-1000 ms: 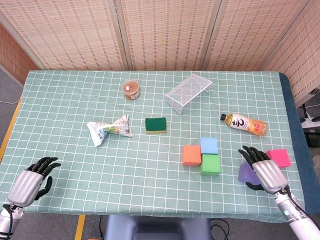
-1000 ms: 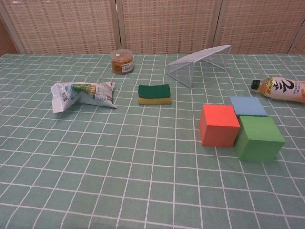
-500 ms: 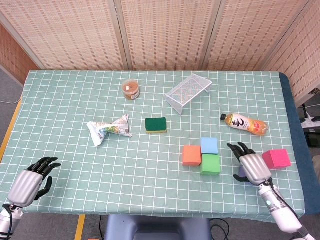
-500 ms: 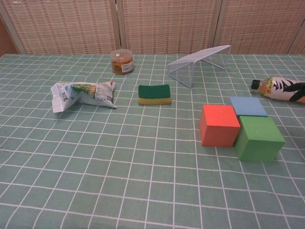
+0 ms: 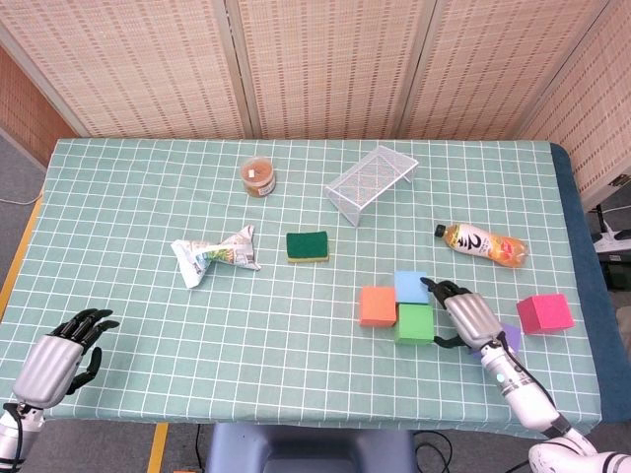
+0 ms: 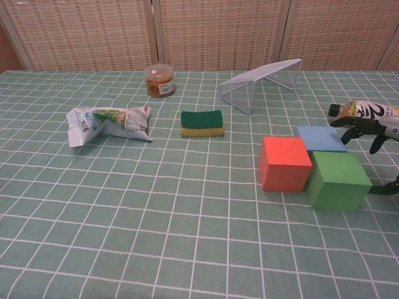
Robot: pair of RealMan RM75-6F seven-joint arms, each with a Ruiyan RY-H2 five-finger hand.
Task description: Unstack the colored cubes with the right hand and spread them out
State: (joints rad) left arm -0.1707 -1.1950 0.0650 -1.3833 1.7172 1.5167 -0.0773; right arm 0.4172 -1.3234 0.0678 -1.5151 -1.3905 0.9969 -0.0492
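Three cubes sit flat and touching on the checked cloth: orange (image 5: 377, 305) (image 6: 285, 163), blue (image 5: 411, 287) (image 6: 320, 138) and green (image 5: 414, 323) (image 6: 337, 180). A pink cube (image 5: 545, 312) lies alone to the right. A purple cube (image 5: 511, 335) peeks out from behind my right hand (image 5: 465, 315) (image 6: 373, 132). That hand holds nothing. Its fingers are spread just right of the green and blue cubes, and the thumb reaches close to the green cube's right side. My left hand (image 5: 61, 360) rests at the near left corner, holding nothing, fingers loosely apart.
A drink bottle (image 5: 481, 242) (image 6: 368, 114) lies behind my right hand. Farther back stand a white wire rack (image 5: 371, 179), a brown jar (image 5: 258, 176), a green sponge (image 5: 308, 245) and a crumpled packet (image 5: 213, 256). The table's right edge (image 5: 582, 296) is close to the pink cube.
My right hand has moved left, off the purple cube and up beside the green and blue cubes, coming into the chest view. The blue and orange cubes have shifted slightly left; the left hand has not moved.
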